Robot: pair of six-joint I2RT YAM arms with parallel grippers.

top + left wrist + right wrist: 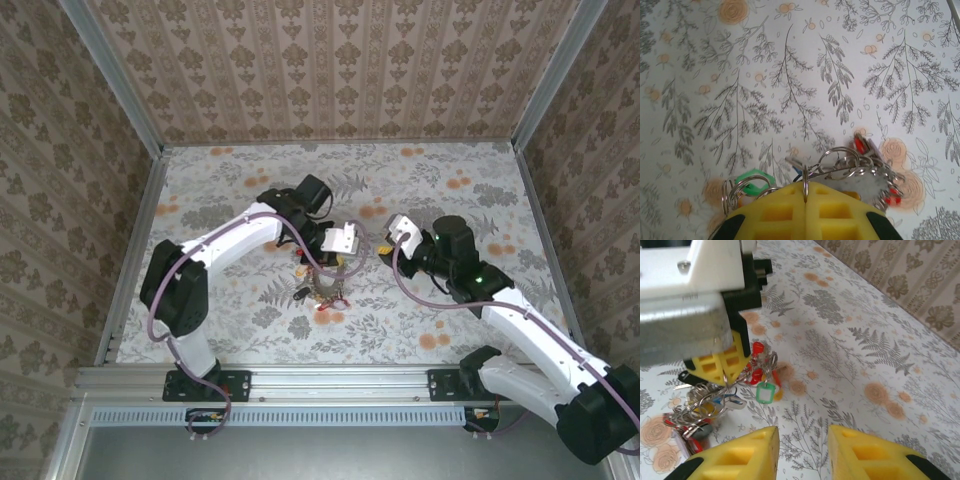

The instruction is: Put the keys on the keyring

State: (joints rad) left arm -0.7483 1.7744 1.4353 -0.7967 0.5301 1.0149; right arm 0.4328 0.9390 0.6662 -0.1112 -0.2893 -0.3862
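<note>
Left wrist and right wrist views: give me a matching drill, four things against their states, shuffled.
1 left gripper
2 right gripper
3 keyring
4 green tag

A open, holding nothing
B hangs from the bunch
C shut
D gripped by its wire

Pairs: 1-C, 2-A, 3-D, 4-B.

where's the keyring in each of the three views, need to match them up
top external: keyring mid-picture, by the left gripper tips.
left wrist: keyring bottom centre to right, its wire pinched between the yellow fingers.
right wrist: keyring left of middle, under the left gripper.
shared landmark: the left gripper, shut on the ring.
</note>
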